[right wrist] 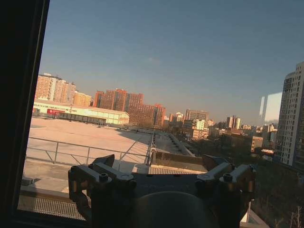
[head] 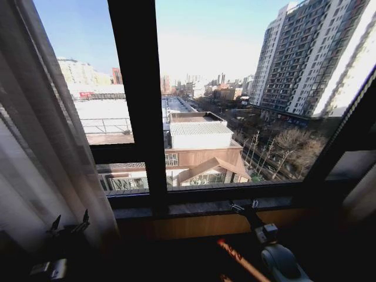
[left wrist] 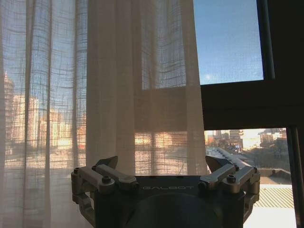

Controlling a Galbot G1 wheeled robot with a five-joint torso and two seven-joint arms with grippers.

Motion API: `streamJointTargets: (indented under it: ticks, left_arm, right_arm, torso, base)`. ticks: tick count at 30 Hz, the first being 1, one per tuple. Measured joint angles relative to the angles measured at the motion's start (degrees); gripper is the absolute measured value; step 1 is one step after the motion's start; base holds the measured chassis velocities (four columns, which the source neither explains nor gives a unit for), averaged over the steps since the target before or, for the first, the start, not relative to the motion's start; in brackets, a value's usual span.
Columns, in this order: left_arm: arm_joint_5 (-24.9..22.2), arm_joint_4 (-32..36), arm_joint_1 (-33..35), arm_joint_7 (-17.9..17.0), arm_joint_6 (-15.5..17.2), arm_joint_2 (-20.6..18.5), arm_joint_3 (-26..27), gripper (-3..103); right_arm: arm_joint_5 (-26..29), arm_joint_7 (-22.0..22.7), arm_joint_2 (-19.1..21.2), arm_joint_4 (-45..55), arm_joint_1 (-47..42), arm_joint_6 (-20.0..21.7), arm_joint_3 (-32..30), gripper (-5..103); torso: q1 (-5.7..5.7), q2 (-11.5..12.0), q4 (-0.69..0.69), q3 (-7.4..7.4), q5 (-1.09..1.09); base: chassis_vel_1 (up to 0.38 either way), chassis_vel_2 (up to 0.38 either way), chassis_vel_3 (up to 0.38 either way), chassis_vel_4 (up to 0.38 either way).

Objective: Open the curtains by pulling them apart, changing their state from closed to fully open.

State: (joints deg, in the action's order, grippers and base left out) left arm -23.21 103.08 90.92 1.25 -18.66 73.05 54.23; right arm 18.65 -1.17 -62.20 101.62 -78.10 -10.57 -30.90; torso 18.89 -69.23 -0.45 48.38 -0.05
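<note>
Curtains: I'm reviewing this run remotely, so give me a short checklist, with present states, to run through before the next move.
1. Left curtain drawn aside, glass uncovered: ok.
2. Right curtain fully back: cannot tell, only a strip shows at the head view's edge.
3. Left gripper free of fabric: ok, fingers open, nothing between them, beside the left curtain.
4. Right gripper free: ok, open, empty, near the sill.
5. Left curtain's edge past the frame bar: ok.

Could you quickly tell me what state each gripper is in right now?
Left gripper: open, empty, facing the sheer white-cream curtain.
Right gripper: open, empty, facing the bare window pane.
</note>
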Motion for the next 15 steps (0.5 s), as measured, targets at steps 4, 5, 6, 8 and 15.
streamJointTargets:
  ticks: [4, 5, 6, 8, 15]
  left_arm:
    - [0.0, 0.0, 0.0, 0.0, 0.0, 0.0, 0.0, 100]
    - [0.0, 0.0, 0.0, 0.0, 0.0, 0.0, 0.0, 100]
    - [0.0, 0.0, 0.0, 0.0, 0.0, 0.0, 0.0, 100]
    - [0.0, 0.0, 0.0, 0.0, 0.0, 0.0, 0.0, 100]
    - [0.0, 0.0, 0.0, 0.0, 0.0, 0.0, 0.0, 100]
  right_arm:
    - [0.0, 0.0, 0.0, 0.0, 0.0, 0.0, 0.0, 100]
    - [0.0, 0.0, 0.0, 0.0, 0.0, 0.0, 0.0, 100]
    - [0.0, 0.0, 0.0, 0.0, 0.0, 0.0, 0.0, 100]
    - [0.0, 0.0, 0.0, 0.0, 0.0, 0.0, 0.0, 100]
    - [0.0, 0.0, 0.0, 0.0, 0.0, 0.0, 0.0, 100]
  torso:
    - [0.00, 0.0, 0.00, 0.00, 0.04]
    - [0.00, 0.0, -0.01, 0.00, 0.04]
    - [0.00, 0.0, -0.01, 0.00, 0.04]
    - [0.00, 0.0, -0.01, 0.00, 0.07]
    - [0.00, 0.0, 0.00, 0.00, 0.03]
  base:
    - [0.000, 0.000, 0.000, 0.000]
    - [0.000, 0.000, 0.000, 0.000]
    - [0.000, 0.000, 0.000, 0.000]
    - [0.000, 0.000, 0.000, 0.000]
    - [0.000, 0.000, 0.000, 0.000]
